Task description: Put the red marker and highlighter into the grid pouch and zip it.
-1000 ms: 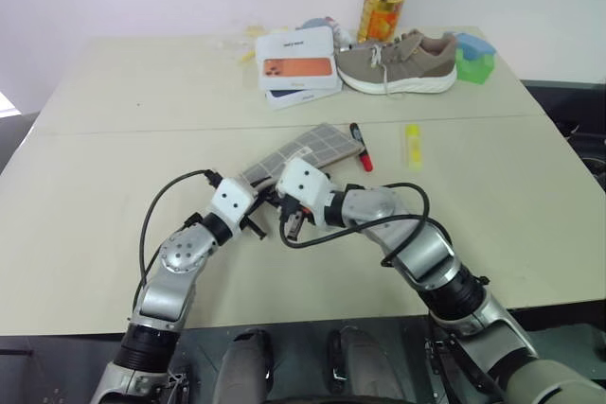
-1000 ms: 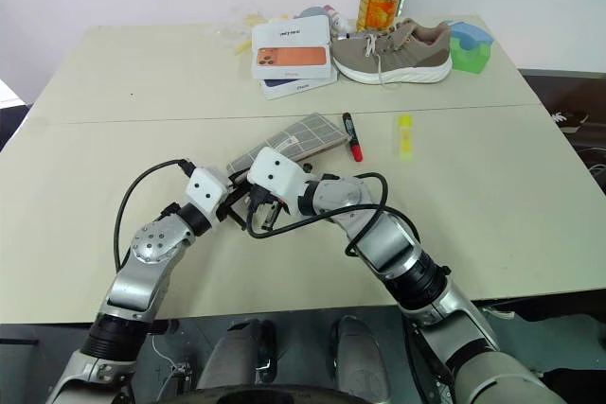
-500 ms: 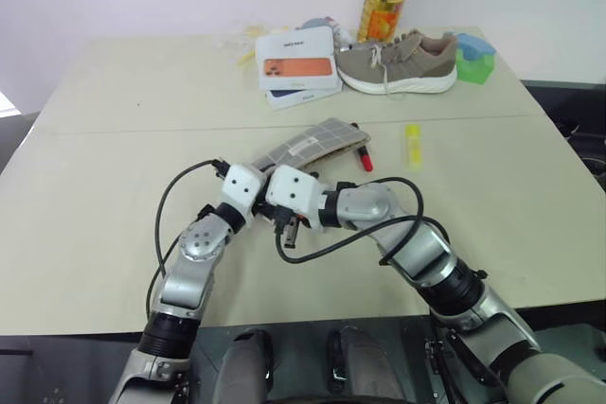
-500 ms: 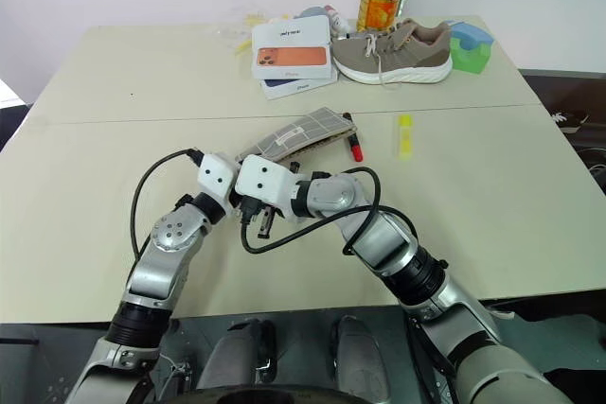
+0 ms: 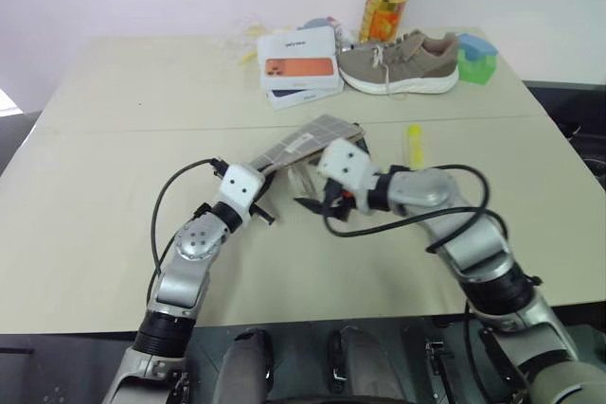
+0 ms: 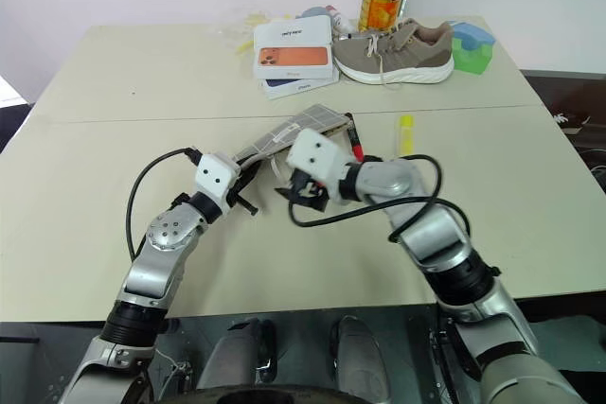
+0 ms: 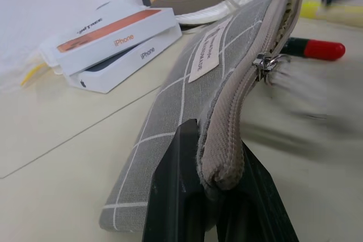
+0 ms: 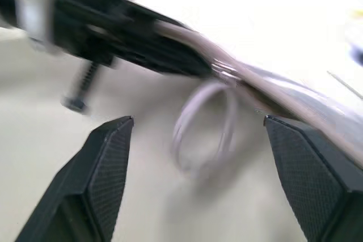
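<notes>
My left gripper (image 7: 212, 196) is clamped on the near corner of the grid pouch (image 7: 227, 66), holding it tilted off the table (image 5: 114, 139). My right gripper (image 8: 193, 157) stands wide apart, grasping nothing, with the pouch's clear ring pull (image 8: 204, 120) dangling just ahead between its fingers. The red marker (image 6: 356, 142) lies just beyond the pouch's far end, and the highlighter (image 5: 414, 142) lies apart, further right.

The grid pouch (image 5: 308, 142) lies mid-surface, the red marker (image 6: 355, 141) just right of it, the highlighter (image 5: 414, 144) farther right. Phone boxes (image 5: 301, 65) and a shoe (image 5: 398, 61) sit behind.
</notes>
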`<state>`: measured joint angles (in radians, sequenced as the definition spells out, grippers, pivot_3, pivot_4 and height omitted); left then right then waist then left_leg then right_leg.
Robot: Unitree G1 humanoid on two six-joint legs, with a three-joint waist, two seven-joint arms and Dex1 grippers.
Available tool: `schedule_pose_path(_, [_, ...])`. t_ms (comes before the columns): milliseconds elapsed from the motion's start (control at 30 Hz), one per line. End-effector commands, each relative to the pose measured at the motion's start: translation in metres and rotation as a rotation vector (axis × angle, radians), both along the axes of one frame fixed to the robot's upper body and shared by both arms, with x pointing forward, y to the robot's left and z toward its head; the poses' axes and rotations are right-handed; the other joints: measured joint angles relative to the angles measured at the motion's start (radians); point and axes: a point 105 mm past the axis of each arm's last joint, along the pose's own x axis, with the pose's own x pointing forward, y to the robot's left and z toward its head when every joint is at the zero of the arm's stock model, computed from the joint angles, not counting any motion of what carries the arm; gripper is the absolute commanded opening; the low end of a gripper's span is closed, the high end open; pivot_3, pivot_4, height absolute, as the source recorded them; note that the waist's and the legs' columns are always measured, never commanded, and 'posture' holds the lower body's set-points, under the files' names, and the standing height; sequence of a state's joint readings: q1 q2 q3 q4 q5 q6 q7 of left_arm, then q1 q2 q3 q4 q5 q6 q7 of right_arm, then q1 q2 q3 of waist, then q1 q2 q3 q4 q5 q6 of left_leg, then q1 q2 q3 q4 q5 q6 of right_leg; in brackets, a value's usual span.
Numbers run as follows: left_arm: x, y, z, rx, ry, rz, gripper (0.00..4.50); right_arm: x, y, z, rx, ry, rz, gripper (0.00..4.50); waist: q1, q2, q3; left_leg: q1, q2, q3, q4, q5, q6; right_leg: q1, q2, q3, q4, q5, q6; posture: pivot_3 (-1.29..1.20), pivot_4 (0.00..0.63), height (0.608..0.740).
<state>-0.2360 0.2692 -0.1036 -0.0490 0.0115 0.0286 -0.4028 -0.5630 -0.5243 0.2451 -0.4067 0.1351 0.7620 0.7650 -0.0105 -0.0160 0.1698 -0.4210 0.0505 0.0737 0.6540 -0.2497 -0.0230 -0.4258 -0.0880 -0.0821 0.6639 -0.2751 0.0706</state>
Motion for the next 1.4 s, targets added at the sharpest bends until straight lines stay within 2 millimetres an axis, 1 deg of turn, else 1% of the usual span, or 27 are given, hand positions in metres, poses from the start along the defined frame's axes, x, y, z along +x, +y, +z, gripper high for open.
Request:
schedule_pose_path(33, [0.002, 0.009, 0.008, 0.028, -0.053, 0.021, 0.00, -0.003, -0.020, 0.021, 0.092, -0.012, -0.039, 3.87, 0.000, 0.000, 0.000, 0.000, 0.000, 0.000, 0.000, 0.000, 0.000, 0.000, 0.000, 0.000, 0.000, 0.000, 0.000, 0.00, 0.150, 0.724])
schedule_pose_path(67, [0.003, 0.014, 0.008, 0.042, -0.059, 0.040, 0.00, 0.004, -0.034, 0.021, 0.111, 0.009, -0.112, 3.87, 0.001, 0.000, 0.000, 0.000, 0.000, 0.000, 0.000, 0.000, 0.000, 0.000, 0.000, 0.000, 0.000, 0.000, 0.000, 0.00, 0.150, 0.724])
schedule_pose_path(100, [0.004, 0.022, 0.008, 0.066, -0.069, 0.069, 0.00, 0.016, -0.052, 0.019, 0.130, 0.029, -0.221, 3.87, 0.001, 0.000, 0.000, 0.000, 0.000, 0.000, 0.000, 0.000, 0.000, 0.000, 0.000, 0.000, 0.000, 0.000, 0.000, 0.00, 0.150, 0.724])
schedule_pose_path(133, [0.004, 0.029, 0.008, 0.083, -0.075, 0.094, 0.00, 0.025, -0.064, 0.015, 0.159, 0.069, -0.311, 3.87, 0.000, 0.000, 0.000, 0.000, 0.000, 0.000, 0.000, 0.000, 0.000, 0.000, 0.000, 0.000, 0.000, 0.000, 0.000, 0.00, 0.150, 0.724])
schedule_pose_path(167, [0.005, 0.034, 0.007, 0.092, -0.077, 0.115, 0.00, 0.033, -0.074, 0.010, 0.189, 0.108, -0.392, 3.87, 0.000, 0.000, 0.000, 0.000, 0.000, 0.000, 0.000, 0.000, 0.000, 0.000, 0.000, 0.000, 0.000, 0.000, 0.000, 0.00, 0.150, 0.724])
schedule_pose_path(200, [0.005, 0.038, 0.006, 0.097, -0.077, 0.130, 0.00, 0.038, -0.078, 0.007, 0.216, 0.137, -0.441, 4.14, -0.001, 0.000, 0.000, 0.000, 0.000, 0.000, 0.000, 0.000, 0.000, 0.000, 0.000, 0.000, 0.000, 0.000, 0.000, 0.00, 0.150, 0.724])
schedule_pose_path(233, [0.005, 0.040, 0.005, 0.106, -0.077, 0.141, 0.00, 0.042, -0.080, 0.004, 0.240, 0.149, -0.475, 4.40, -0.002, 0.000, 0.000, 0.001, 0.000, 0.001, 0.000, 0.000, 0.000, 0.000, 0.000, 0.000, 0.000, 0.000, -0.001, 0.00, 0.150, 0.724])
schedule_pose_path(267, [0.004, 0.043, 0.004, 0.115, -0.076, 0.151, 0.00, 0.047, -0.080, 0.001, 0.254, 0.152, -0.508, 4.45, -0.002, 0.000, 0.000, 0.001, 0.000, 0.001, 0.000, 0.000, 0.000, 0.000, 0.000, 0.000, 0.000, 0.000, -0.001, 0.00, 0.150, 0.724])
schedule_pose_path(333, [0.003, 0.046, -0.001, 0.140, -0.067, 0.168, 0.00, 0.059, -0.080, -0.007, 0.266, 0.134, -0.594, 4.45, -0.004, 0.000, 0.000, 0.001, 0.000, 0.001, -0.001, 0.000, 0.000, 0.000, 0.000, 0.000, 0.000, 0.000, -0.001, 0.00, 0.150, 0.724])
schedule_pose_path(433, [0.002, 0.045, -0.002, 0.139, -0.065, 0.175, 0.00, 0.076, -0.080, -0.025, 0.252, 0.133, -0.702, 4.45, -0.002, 0.000, 0.000, 0.001, 0.000, 0.001, -0.001, 0.000, 0.000, 0.000, 0.000, 0.000, 0.000, 0.000, -0.001, 0.00, 0.150, 0.724])
schedule_pose_path(567, [0.003, 0.041, -0.002, 0.125, -0.060, 0.188, 0.00, 0.092, -0.076, -0.039, 0.265, 0.148, -0.752, 4.45, 0.000, 0.000, 0.000, 0.000, 0.000, 0.002, 0.000, 0.000, 0.000, 0.000, -0.001, 0.000, 0.000, 0.000, -0.001, 0.00, 0.150, 0.724])
schedule_pose_path(667, [0.005, 0.042, -0.001, 0.085, -0.050, 0.216, 0.00, 0.101, -0.078, -0.049, 0.258, 0.151, -0.799, 4.45, -0.001, 0.000, 0.000, 0.000, 0.000, 0.002, 0.000, 0.000, 0.000, 0.000, -0.001, 0.000, 0.000, 0.000, -0.001, 0.00, 0.150, 0.724])
schedule_pose_path(767, [0.006, 0.042, 0.001, 0.033, -0.037, 0.235, 0.00, 0.107, -0.079, -0.054, 0.280, 0.154, -0.823, 3.69, -0.002, 0.000, 0.000, 0.000, 0.000, 0.001, 0.000, 0.000, 0.000, 0.000, -0.001, 0.000, 0.000, 0.000, 0.000, 0.00, 0.150, 0.724])
schedule_pose_path(900, [0.005, 0.040, 0.001, 0.024, -0.033, 0.226, 0.00, 0.108, -0.077, -0.053, 0.306, 0.157, -0.812, 1.66, -0.002, 0.000, 0.000, 0.000, 0.000, 0.001, 0.000, 0.000, 0.000, 0.000, 0.000, 0.000, 0.000, 0.000, 0.000, 0.00, 0.150, 0.724])
schedule_pose_path(967, [0.005, 0.038, 0.001, 0.002, -0.023, 0.216, 0.00, 0.105, -0.075, -0.046, 0.305, 0.120, -0.780, 0.66, -0.002, 0.000, 0.000, 0.000, 0.000, 0.001, 0.000, 0.000, 0.000, 0.000, -0.001, 0.000, 0.000, 0.000, 0.000, 0.00, 0.150, 0.724])
schedule_pose_path(1000, [0.005, 0.037, 0.002, -0.011, -0.017, 0.205, 0.00, 0.102, -0.075, -0.041, 0.286, 0.087, -0.759, 0.40, 0.000, 0.000, 0.000, 0.000, 0.000, 0.001, 0.000, 0.000, 0.000, 0.000, -0.001, 0.000, 0.000, 0.000, 0.000, 0.00, 0.150, 0.724])
schedule_pose_path(1067, [0.005, 0.033, 0.004, -0.024, -0.015, 0.169, 0.00, 0.093, -0.080, -0.029, 0.211, -0.011, -0.700, 0.41, 0.001, 0.000, 0.000, 0.000, 0.000, 0.001, 0.000, 0.000, 0.000, 0.000, -0.001, 0.000, 0.000, 0.000, 0.000, 0.00, 0.150, 0.724])
schedule_pose_path(1133, [0.005, 0.030, 0.008, -0.034, -0.018, 0.132, 0.00, 0.079, -0.082, -0.018, 0.135, -0.085, -0.594, 0.41, 0.005, 0.000, 0.000, -0.001, 0.000, 0.001, 0.000, 0.000, 0.000, 0.000, -0.001, 0.000, 0.000, 0.000, 0.000, 0.00, 0.150, 0.724])
schedule_pose_path(1200, [0.005, 0.028, 0.011, -0.053, -0.012, 0.098, 0.00, 0.064, -0.083, -0.012, 0.094, -0.111, -0.510, 0.41, 0.003, 0.000, 0.000, -0.001, 0.000, 0.001, 0.000, 0.000, 0.000, 0.000, -0.001, 0.000, -0.001, 0.000, 0.000, 0.00, 0.150, 0.724])
schedule_pose_path(1333, [0.004, 0.022, 0.014, -0.070, -0.001, 0.029, 0.00, 0.042, -0.089, -0.006, 0.066, -0.107, -0.433, 0.41, -0.003, 0.000, 0.000, 0.000, 0.000, 0.001, 0.000, 0.000, 0.000, 0.000, 0.000, 0.000, 0.000, 0.000, 0.000, 0.00, 0.150, 0.724])
schedule_pose_path(1400, [0.004, 0.020, 0.015, -0.071, 0.005, 0.000, 0.00, 0.030, -0.088, -0.002, 0.070, -0.103, -0.383, 0.41, -0.001, 0.000, 0.000, 0.000, 0.000, 0.001, 0.000, 0.000, 0.000, 0.000, 0.000, 0.000, 0.000, 0.000, 0.000, 0.00, 0.150, 0.724])
